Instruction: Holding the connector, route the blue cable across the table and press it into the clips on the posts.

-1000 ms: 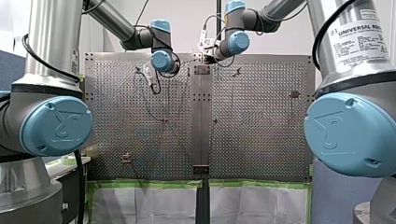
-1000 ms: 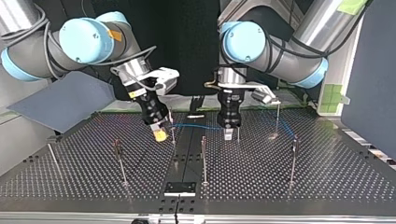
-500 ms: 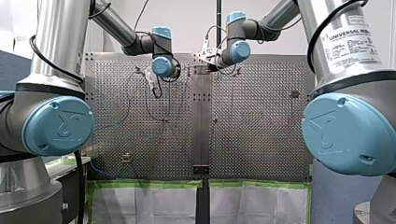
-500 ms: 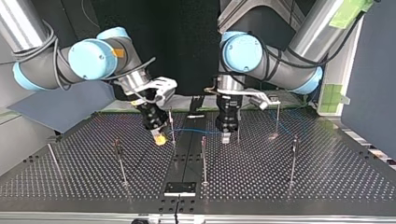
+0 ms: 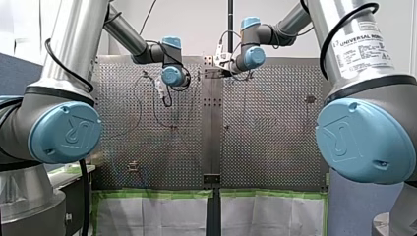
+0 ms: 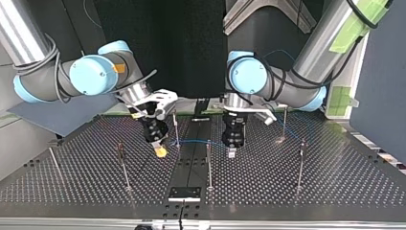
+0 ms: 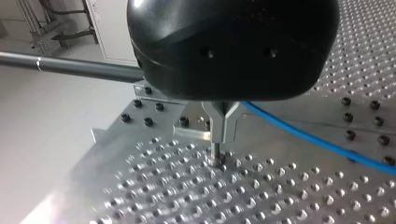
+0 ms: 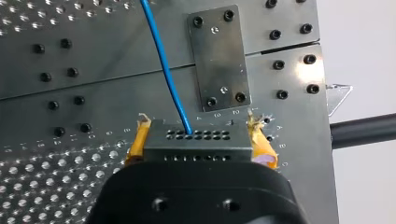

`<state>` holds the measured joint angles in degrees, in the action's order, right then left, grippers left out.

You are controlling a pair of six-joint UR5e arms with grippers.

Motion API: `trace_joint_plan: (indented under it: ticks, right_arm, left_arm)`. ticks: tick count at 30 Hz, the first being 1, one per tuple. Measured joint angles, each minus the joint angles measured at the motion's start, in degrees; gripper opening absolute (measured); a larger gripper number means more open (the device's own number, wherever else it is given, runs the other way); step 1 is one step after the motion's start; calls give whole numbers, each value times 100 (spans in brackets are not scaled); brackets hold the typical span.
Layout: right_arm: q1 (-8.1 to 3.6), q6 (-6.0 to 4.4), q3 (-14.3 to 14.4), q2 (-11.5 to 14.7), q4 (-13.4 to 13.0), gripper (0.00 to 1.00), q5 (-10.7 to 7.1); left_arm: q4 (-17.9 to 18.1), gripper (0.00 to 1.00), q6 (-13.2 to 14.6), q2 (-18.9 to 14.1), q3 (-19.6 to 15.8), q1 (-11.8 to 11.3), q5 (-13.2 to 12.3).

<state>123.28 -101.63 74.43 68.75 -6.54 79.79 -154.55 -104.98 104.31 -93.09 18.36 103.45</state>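
roughly midway, i'd judge. front view: perforated metal table fills the middle, both arms reach far over it, and their grippers are hidden behind the wrist joints. top view: my right gripper, yellow pads, sits low just beside a slim metal post. thin blue cable spans from it toward my left gripper, then shows again by the far posts at the view's right. whether it sits in any clip is too small to tell; the near posts look bare. left wrist view: metal fingers together, tips just above the table, cable running out from beside them, not visibly pinched. right wrist view: yellow pads clamped on a grey perforated connector block, cable leaving it beside a bolted metal plate. left to do: routing on and pressing into the remaining clips.
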Motion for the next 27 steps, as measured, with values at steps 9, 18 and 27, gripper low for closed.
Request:
trace_joint_plan:
  ticks: [9, 18, 27]
  right_arm:
    - [-60, -28, -309, -175, 14, 0, -7]
    - [-179, -43, -435, -302, 20, 0, -8]
    - [-231, -43, -436, -313, 28, 0, -15]
  left_arm:
    - [-105, 0, -16, 339, 524, -83, -78]
    - [-205, 0, -24, 455, 848, -226, -154]
    - [-537, 75, 123, 454, 859, -195, 71]
